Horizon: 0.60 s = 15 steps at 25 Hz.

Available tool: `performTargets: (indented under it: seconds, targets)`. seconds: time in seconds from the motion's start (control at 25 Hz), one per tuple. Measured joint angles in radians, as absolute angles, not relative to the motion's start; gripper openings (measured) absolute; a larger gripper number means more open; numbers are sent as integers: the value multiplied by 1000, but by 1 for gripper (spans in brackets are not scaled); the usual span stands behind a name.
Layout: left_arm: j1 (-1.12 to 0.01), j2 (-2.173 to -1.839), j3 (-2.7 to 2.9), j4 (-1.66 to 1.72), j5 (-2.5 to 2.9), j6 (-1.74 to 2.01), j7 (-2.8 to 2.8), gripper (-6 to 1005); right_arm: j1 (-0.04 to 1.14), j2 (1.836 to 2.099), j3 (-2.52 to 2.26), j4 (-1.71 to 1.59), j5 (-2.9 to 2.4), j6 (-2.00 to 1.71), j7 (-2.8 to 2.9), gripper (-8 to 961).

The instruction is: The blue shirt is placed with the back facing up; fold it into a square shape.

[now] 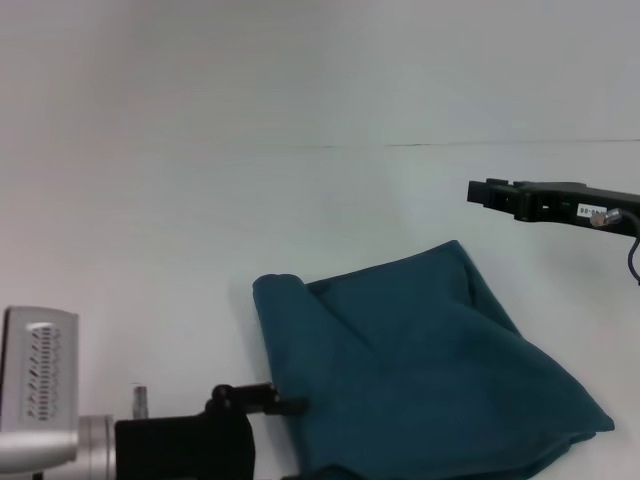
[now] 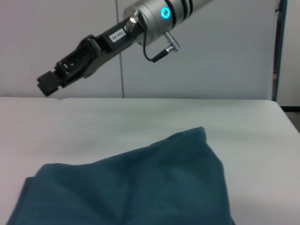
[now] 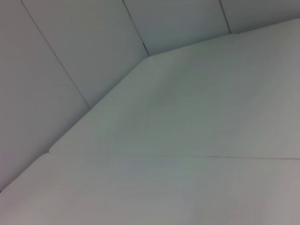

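Teal-blue cloth, the blue shirt [image 1: 430,375], lies folded in a bundle on the white worktop [image 1: 200,200], just beside the left pincer [image 1: 285,404], which holds nothing. The right pincer [image 1: 488,193] hangs above, well apart, likely letting the fold rest; its grip cannot be told.

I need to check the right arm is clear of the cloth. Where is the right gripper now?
In the head view the right gripper hangs on the right side, above the white table, beyond the far corner of the folded blue shirt and not touching it.
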<state>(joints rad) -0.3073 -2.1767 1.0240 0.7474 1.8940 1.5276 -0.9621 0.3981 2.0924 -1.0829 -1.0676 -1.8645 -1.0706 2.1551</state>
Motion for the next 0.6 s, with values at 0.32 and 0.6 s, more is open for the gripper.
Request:
performTargets:
  seconds: [0.32, 0.6]
  targets:
    - [-314, -2177, 1102, 717, 1856, 1527, -964, 719, 394, 2094, -1065, -1058, -1862, -1071, 2155, 317]
    - [-343, -2177, 1140, 681, 1830, 1469, -960, 720, 400, 2092, -1054, -1056, -1861, -1073, 2155, 317]
